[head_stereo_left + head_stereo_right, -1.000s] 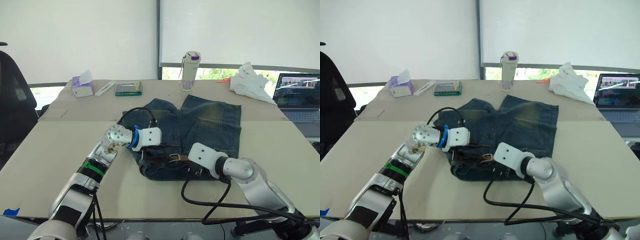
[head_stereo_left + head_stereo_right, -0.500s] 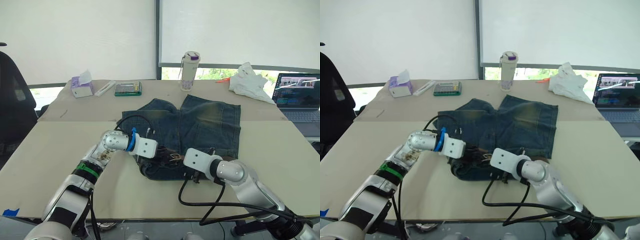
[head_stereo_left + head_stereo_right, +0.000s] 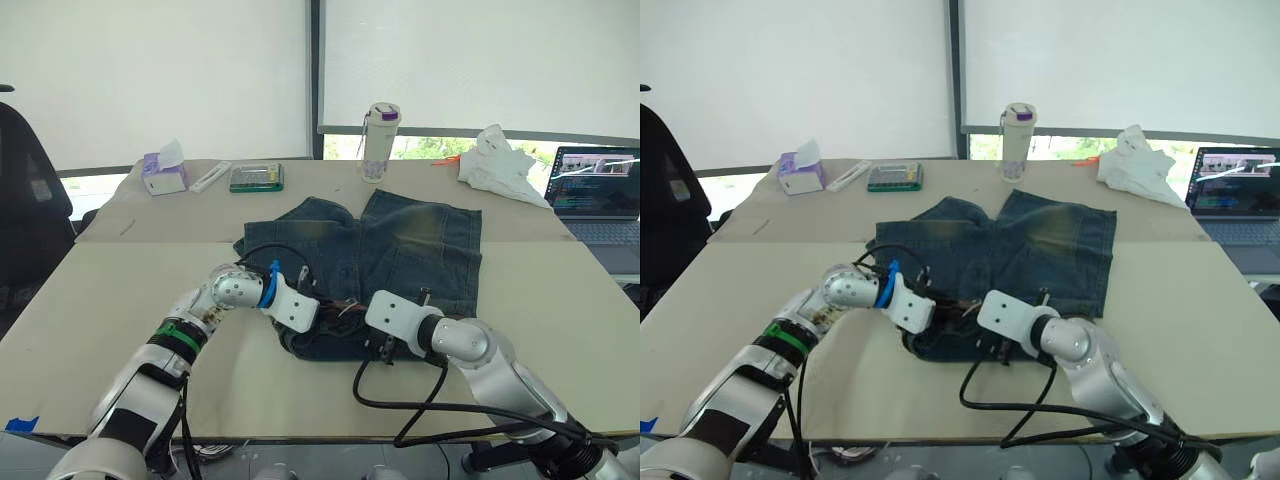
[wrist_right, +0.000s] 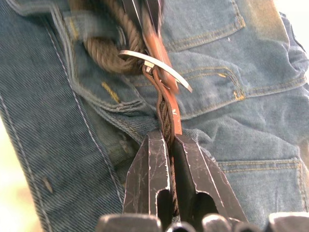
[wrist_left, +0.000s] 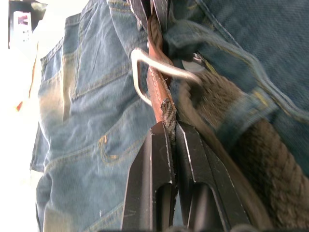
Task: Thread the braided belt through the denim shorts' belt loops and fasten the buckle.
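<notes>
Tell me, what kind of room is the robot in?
Probably an office or lab. There is a big table by windows with white blinds, an open laptop, a black office chair, and a tissue box beside a calculator.

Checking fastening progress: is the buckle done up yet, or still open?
Cannot tell for sure. The buckle has strap through its frame, with both grippers pinching the braided belt beside it; the prong's seating isn't visible.
</notes>
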Controlling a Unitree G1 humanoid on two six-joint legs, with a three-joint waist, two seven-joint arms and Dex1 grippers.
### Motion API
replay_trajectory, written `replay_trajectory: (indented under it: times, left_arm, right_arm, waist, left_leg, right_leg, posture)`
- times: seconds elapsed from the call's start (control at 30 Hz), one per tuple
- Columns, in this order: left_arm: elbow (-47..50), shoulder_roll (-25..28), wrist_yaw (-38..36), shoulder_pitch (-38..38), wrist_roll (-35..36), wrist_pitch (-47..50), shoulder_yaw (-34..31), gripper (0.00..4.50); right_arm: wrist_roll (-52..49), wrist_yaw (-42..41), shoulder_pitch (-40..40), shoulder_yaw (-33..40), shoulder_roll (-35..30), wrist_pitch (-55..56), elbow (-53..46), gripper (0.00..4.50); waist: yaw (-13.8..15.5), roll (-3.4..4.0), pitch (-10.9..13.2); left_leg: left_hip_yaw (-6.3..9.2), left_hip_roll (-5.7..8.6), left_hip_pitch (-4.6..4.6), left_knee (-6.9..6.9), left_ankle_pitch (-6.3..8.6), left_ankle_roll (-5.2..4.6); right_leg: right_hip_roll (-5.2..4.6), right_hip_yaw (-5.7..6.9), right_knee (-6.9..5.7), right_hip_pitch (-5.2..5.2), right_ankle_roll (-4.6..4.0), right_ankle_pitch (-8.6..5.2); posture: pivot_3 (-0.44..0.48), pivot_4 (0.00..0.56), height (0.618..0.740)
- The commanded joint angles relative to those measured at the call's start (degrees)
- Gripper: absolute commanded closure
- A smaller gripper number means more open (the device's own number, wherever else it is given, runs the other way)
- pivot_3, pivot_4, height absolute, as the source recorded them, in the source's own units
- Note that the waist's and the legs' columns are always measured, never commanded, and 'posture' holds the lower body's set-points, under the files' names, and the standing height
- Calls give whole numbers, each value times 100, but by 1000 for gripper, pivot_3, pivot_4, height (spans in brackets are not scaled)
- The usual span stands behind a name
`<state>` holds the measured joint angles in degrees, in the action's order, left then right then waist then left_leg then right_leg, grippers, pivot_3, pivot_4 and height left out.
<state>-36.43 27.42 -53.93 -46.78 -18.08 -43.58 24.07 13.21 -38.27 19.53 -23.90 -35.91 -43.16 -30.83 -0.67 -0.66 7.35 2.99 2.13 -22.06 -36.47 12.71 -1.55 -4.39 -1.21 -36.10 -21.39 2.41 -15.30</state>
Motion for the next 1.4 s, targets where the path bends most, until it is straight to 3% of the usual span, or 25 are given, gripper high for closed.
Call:
replay_trajectory:
  times: [0.03, 0.2, 0.4, 0.47, 0.6, 0.87, 1.4]
  left_arm:
    - [286, -136, 26, -196, -59, -96, 141, 4500]
    - [352, -405, -294, -308, 438, 441, 47, 4500]
    - [883, -593, -765, 190, 1093, 1390, -83, 4500]
    - [967, -617, -726, 312, 1107, 1514, -132, 4500]
    - [1026, -677, -609, 440, 1130, 1658, -218, 4500]
    - [1184, -733, -576, 569, 1189, 1824, -238, 4500]
    - [1370, -792, -590, 677, 1285, 1961, -246, 4500]
  right_arm:
    - [-28, 7, 159, 114, 105, 72, -376, 4468]
    - [-36, 0, 178, 117, 168, 119, -301, 4468]
    - [-197, 85, -9, 383, 358, -10, -443, 4468]
    - [-306, -16, -193, 546, 276, -74, -683, 3637]
    - [-388, -59, -484, 935, 75, -246, -1160, 2399]
    - [-389, -90, -428, 997, -360, -304, -1391, 2399]
    - [106, -273, 87, 224, -738, 207, -662, 2399]
  waist:
    - [0, 0, 0]
    - [-3, 0, 0]
    - [-24, 1, -1]
    - [-9, 1, -1]
    - [55, 1, -1]
    - [58, 2, -1]
    - [64, 2, -1]
  left_leg:
    - [0, 0, 0, 0, 0, 0]
    - [0, 2, 0, -1, 0, 0]
    - [2, -3, 3, -1, 0, 0]
    - [3, -3, 2, -1, 0, 0]
    - [4, 3, 0, -8, 0, 0]
    - [5, 2, 1, -10, 1, -1]
    - [3, 3, -1, -10, 1, -1]
  right_leg:
    - [0, 0, 0, 0, 0, 0]
    - [0, 2, 0, 1, 0, 0]
    - [3, 2, -5, 0, 0, 0]
    - [2, 2, -4, 0, 0, 0]
    - [-3, 3, 0, 6, 0, 0]
    - [-3, 5, 1, 7, 1, 0]
    - [-4, 4, 2, 6, 0, 0]
  posture:
    - [0, 150, 740]
    - [0, 150, 740]
    - [0, 150, 740]
    - [0, 150, 740]
    - [0, 150, 740]
    - [0, 150, 740]
    - [0, 150, 740]
